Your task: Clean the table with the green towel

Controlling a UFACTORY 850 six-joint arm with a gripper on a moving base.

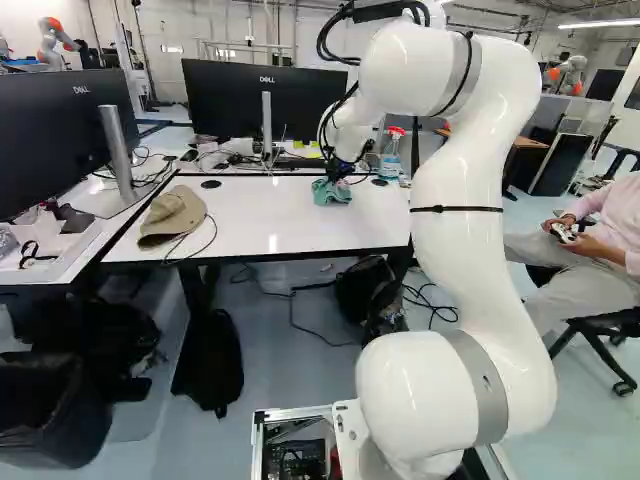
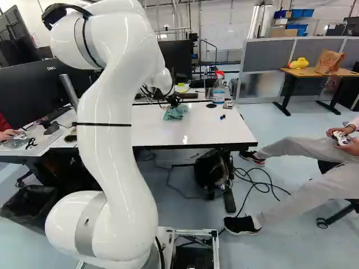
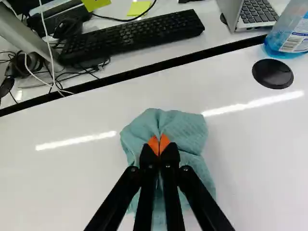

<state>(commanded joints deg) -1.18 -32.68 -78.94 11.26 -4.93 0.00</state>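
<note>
In the left base view my gripper (image 1: 338, 172) reaches down to the white table (image 1: 290, 235), right over the crumpled green towel (image 1: 332, 193). The wrist view shows the gripper (image 3: 159, 144) with its orange pads together, a fold of the towel (image 3: 185, 126) pinched between them. Cloth bunches up around the fingertips and spreads out on both sides and under the fingers, lying against the tabletop. The black fingers hide part of it.
A tan cap (image 1: 173, 217) with a cable beside it lies on the table. Beyond a black seam are a keyboard (image 3: 134, 36) and a laptop (image 3: 252, 14), and on the near side of it a blue spray bottle (image 3: 288, 38). Monitors (image 1: 265, 100) stand behind. A seated person is off to the right.
</note>
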